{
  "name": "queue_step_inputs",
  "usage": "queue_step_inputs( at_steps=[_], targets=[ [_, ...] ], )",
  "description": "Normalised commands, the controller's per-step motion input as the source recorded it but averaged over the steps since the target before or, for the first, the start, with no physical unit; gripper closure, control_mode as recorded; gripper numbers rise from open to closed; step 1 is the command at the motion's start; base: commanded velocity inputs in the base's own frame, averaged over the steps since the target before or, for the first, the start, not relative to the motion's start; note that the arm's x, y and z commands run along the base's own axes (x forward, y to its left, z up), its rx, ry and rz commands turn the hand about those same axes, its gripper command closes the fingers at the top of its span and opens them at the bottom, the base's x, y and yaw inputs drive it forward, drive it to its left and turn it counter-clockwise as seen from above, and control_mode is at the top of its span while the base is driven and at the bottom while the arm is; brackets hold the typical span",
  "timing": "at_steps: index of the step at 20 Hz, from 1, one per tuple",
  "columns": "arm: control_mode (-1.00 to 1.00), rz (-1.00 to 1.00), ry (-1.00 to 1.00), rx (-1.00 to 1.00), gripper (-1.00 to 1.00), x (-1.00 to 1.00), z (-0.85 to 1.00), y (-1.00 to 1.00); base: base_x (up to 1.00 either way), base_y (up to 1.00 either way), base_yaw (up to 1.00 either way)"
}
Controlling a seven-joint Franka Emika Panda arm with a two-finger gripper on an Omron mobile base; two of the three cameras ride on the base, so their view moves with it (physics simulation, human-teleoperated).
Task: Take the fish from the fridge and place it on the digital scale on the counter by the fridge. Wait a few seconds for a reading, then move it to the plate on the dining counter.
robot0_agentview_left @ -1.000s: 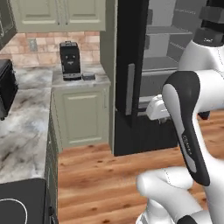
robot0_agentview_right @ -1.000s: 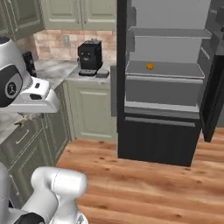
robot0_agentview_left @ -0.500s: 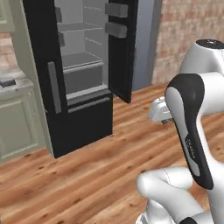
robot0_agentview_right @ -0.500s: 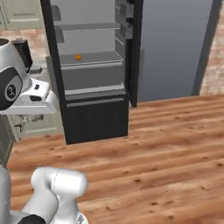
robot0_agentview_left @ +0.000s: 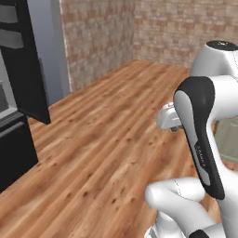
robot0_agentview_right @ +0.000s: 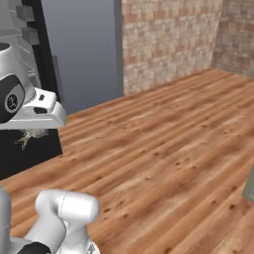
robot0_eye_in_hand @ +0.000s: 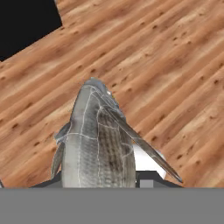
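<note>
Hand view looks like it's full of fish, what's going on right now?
The white arm's gripper is shut on the silver-grey scaled fish, carried above the wooden plank floor. The dark, near-black fridge stands open at the left. Only a green corner of the counter's base and no plate is in sight, so the fish is in transit.

Flat, even rendered light, soft low-resolution pictures, no glare.

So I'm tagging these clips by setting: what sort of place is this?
Probably a home kitchen, rendered. A tall dark fridge stands open on the left, the wooden plank floor runs to brick walls, and the fingers hold a fish over that floor.
</note>
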Motion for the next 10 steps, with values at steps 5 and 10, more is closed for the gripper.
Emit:
queue_step_inputs(
  at_steps=[5,10],
  targets=[
    [1.00,0.00,0.00,0.00,1.00,0.00,0.00,0.00,0.12,-0.84,-0.70],
    [1.00,0.00,0.00,0.00,1.00,0.00,0.00,0.00,0.85,-0.42,-0.50]
  ],
)
